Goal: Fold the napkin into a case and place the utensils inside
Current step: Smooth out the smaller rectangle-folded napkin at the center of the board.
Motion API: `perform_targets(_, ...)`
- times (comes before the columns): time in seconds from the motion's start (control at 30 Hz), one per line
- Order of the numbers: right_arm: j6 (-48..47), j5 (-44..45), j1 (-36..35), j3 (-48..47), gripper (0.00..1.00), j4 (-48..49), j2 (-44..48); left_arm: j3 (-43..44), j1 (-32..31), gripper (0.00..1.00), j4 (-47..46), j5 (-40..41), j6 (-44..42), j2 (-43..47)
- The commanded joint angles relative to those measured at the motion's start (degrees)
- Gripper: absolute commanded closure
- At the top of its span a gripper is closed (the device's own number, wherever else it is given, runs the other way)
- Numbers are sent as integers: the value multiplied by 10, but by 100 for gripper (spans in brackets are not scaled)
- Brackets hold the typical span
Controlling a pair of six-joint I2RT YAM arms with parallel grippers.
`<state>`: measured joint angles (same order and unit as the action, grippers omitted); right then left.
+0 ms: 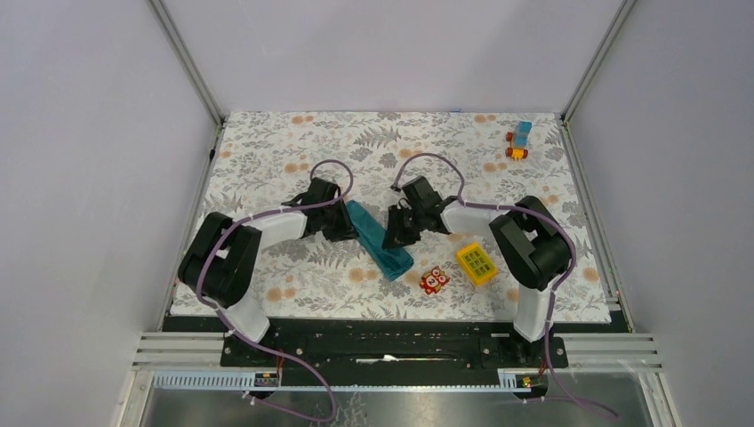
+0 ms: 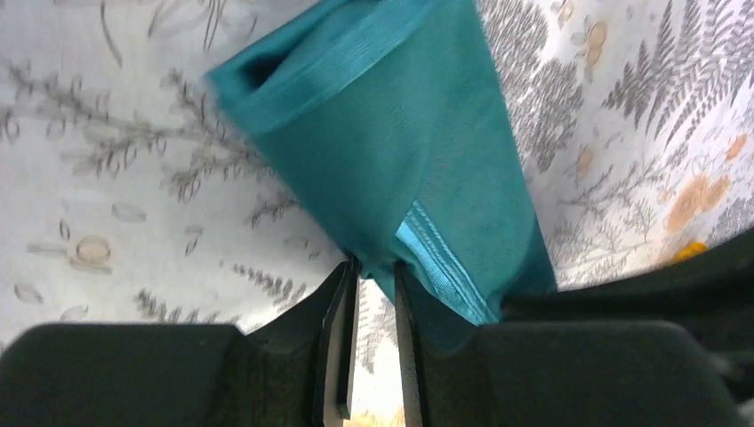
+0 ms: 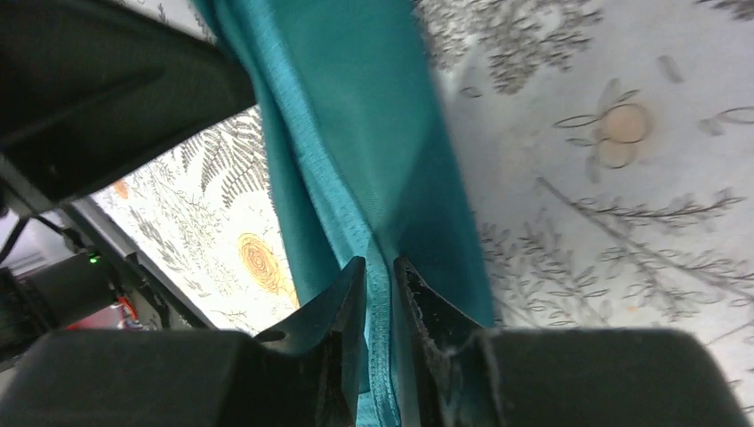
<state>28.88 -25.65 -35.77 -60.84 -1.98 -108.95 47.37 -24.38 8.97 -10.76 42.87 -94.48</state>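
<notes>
On the worktop (image 1: 267,151), my right pincer (image 3: 381,265) is pinching the napkin (image 3: 356,107) by its hem; whether my left pincer (image 2: 374,267) is gripping, I cannot tell. Uneven pulling could be undoing the fold.

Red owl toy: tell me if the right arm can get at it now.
Probably yes. The red owl toy lies on the mat just on the near side of the right gripper, with nothing between them. But its jaws look pinched on the napkin, so it would have to let go first.
</notes>
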Motion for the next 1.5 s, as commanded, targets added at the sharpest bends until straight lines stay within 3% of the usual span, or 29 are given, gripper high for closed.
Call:
perform_targets(0.0,-1,84,-46,2,76,-26,40,31,2,74,1,47,-26,-36)
perform_targets(0.1,-20,104,-52,-9,72,-68,73,10,2,70,10,62,-41,0)
perform_targets(0.2,-72,140,-59,-37,59,-124,100,-14,3,65,28,53,-49,50)
perform_targets(0.27,-104,169,-68,-63,53,-164,104,-27,3,59,27,14,-47,77)
perform_targets(0.4,-134,223,-109,-108,49,-208,87,-36,3,55,-22,-121,-10,97)
perform_targets(0.5,-140,282,-143,-128,48,-217,73,-43,3,67,-85,-169,29,94)
perform_targets(0.67,-148,318,-162,-133,51,-205,53,-18,5,80,-93,-168,43,29)
perform_targets(1.13,-175,355,-197,-146,43,-202,-2,-61,7,90,-114,-116,36,-24)
perform_targets(1.47,-166,383,-214,-163,50,-199,-35,-90,7,92,-135,-113,51,-15)
